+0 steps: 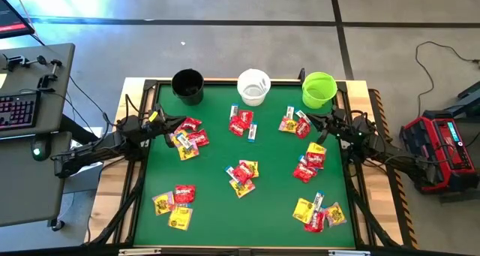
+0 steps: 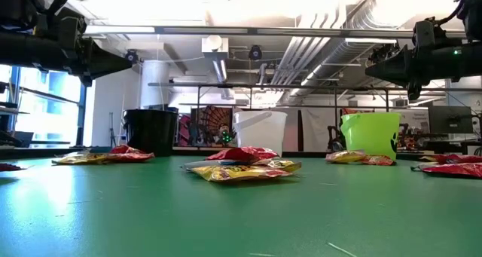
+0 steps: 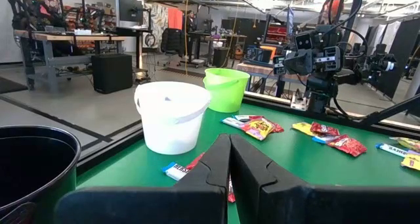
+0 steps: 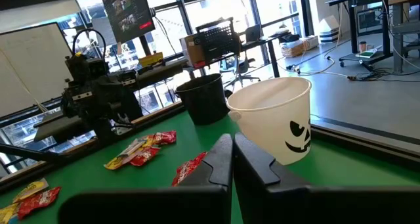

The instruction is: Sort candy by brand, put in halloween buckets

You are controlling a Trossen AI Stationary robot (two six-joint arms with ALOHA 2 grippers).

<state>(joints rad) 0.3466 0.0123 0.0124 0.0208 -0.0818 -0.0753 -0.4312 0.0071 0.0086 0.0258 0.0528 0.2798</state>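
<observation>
Three halloween buckets stand in a row at the table's far edge: black (image 1: 187, 85), white (image 1: 253, 86) and lime green (image 1: 319, 89). Candy lies in several small piles of red, yellow and white-and-blue packets on the green mat, such as one at the far left (image 1: 189, 136), one in the middle (image 1: 241, 175) and one at the near right (image 1: 319, 213). My left gripper (image 1: 166, 123) hangs shut above the far-left pile, pointing toward the table's right. My right gripper (image 1: 311, 121) hangs shut above the mat near the green bucket, pointing left. Neither holds anything.
The mat has a raised dark frame (image 1: 142, 173) around it. Bare green mat lies along the near edge between the piles (image 1: 247, 226). A desk with a keyboard (image 1: 19, 109) stands left of the table, and a red device (image 1: 442, 147) to the right.
</observation>
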